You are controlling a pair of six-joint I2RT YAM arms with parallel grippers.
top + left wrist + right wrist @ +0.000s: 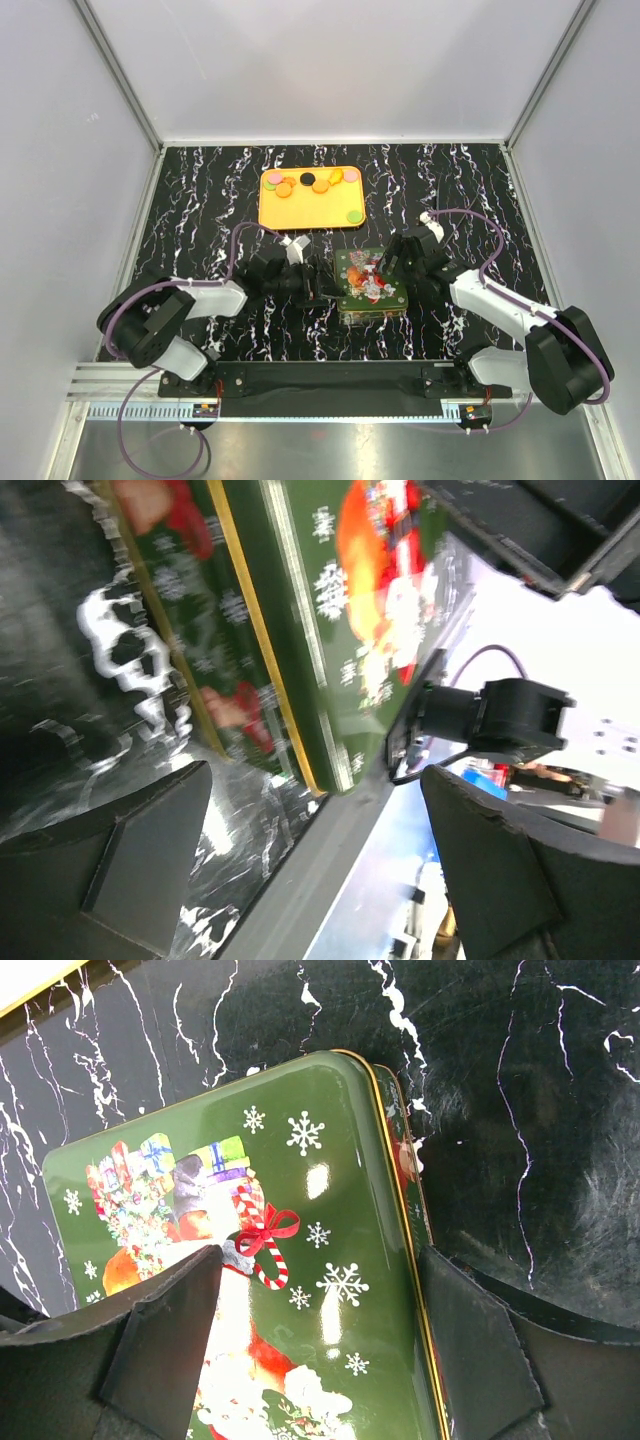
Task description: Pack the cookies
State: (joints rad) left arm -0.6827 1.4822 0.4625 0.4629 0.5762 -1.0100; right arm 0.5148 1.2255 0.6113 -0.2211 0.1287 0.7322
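Observation:
The cookies (310, 182) are small round discs, mostly orange with a black, pink and green one, lying on an orange tray (300, 212) at the back centre. A green Christmas tin (370, 287) with its lid on sits in the middle of the table. My left gripper (318, 288) is open just left of the tin (300, 610), low over the table, with nothing between its fingers (140, 850). My right gripper (390, 262) is open over the tin lid (300, 1190). One finger hangs above the lid picture and the other is just past the lid's right edge.
The table top (200, 200) is black marble with white veins, closed in by white walls on three sides. A metal rail (320, 385) carries both arm bases at the near edge.

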